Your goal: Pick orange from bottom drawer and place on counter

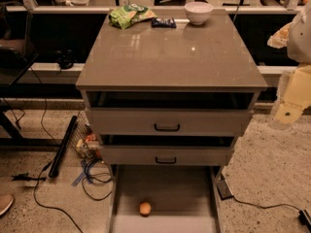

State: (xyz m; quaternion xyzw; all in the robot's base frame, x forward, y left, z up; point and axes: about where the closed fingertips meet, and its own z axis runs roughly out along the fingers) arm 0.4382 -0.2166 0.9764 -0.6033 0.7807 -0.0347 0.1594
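Hovering far right, my pincer (283, 116), opening I cannot tell, is well away from the small round orange fruit (145, 208) rolling across the pale-grey bottom drawer (167, 183).

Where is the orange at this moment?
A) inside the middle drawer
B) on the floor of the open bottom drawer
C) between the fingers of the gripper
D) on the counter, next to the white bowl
B: the orange lies in the open bottom drawer, near its front; the gripper is up at the right edge of the view, away from it.
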